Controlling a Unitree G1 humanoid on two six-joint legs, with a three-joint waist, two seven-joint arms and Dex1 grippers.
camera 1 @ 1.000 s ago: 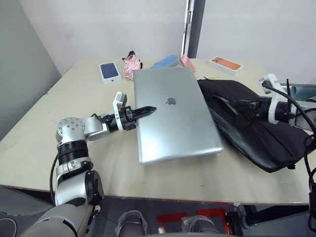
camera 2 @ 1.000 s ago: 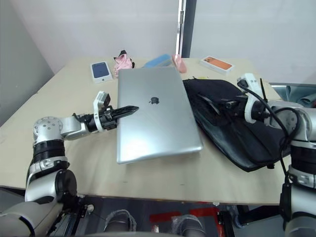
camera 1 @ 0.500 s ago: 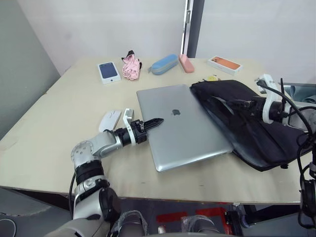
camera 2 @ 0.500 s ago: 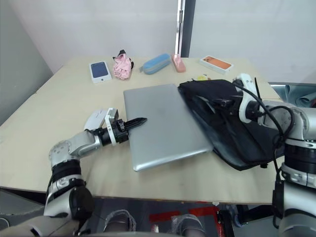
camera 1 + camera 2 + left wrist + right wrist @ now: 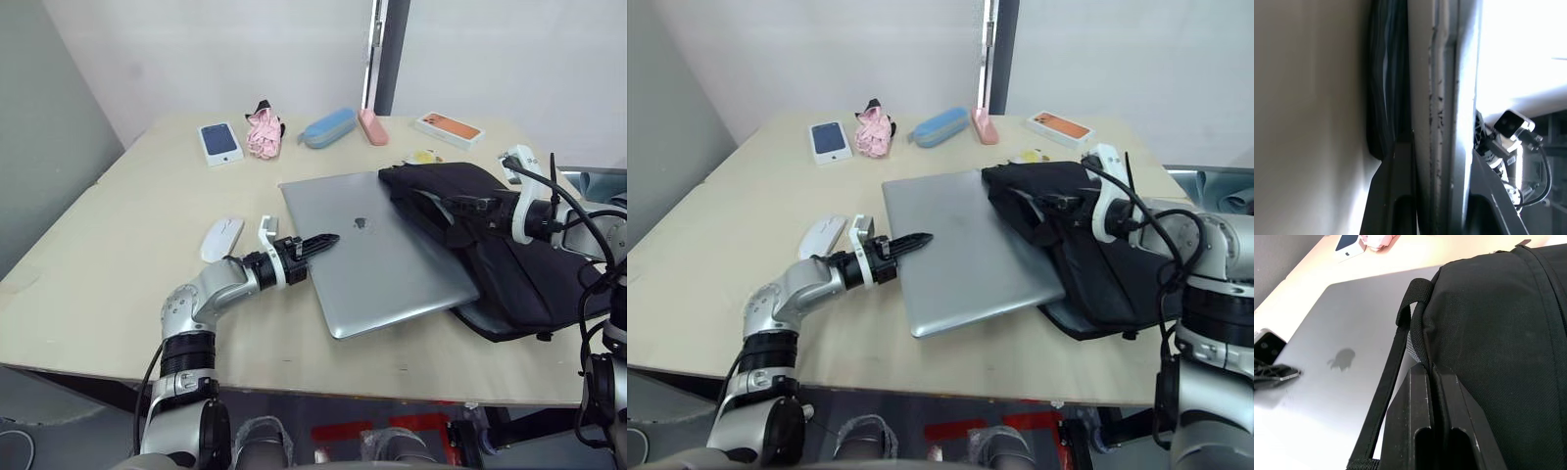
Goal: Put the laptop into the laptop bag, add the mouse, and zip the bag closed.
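Jaws left: left gripper (image 5: 324,241) clamped on the near-left edge of the laptop (image 5: 392,264), one finger above the lid, one below, as the left wrist view shows.
Jaws right: right gripper (image 5: 1431,374) pinched closed on the upper flap of the laptop bag (image 5: 509,264) at its mouth, fabric caught between the fingers.
Laptop: silver-grey, lid closed, logo up, held at an angle above the table (image 5: 118,255) by the left gripper; its far-right part sits inside the bag's opening, the near-left part is outside the bag, off the table.
Laptop bag: black, on the table's right side, mouth facing the laptop, top flap lifted over the laptop's corner; one strap handle (image 5: 1386,396) hangs across the lid.
Mouse: white mouse (image 5: 221,238) on the table just beside the left forearm, apart from the laptop.
Far edge: blue phone box (image 5: 219,142), pink crumpled cloth (image 5: 262,130), blue pencil case (image 5: 328,127), pink eraser-like block (image 5: 372,126), box with orange top (image 5: 447,129), all well apart from the laptop.
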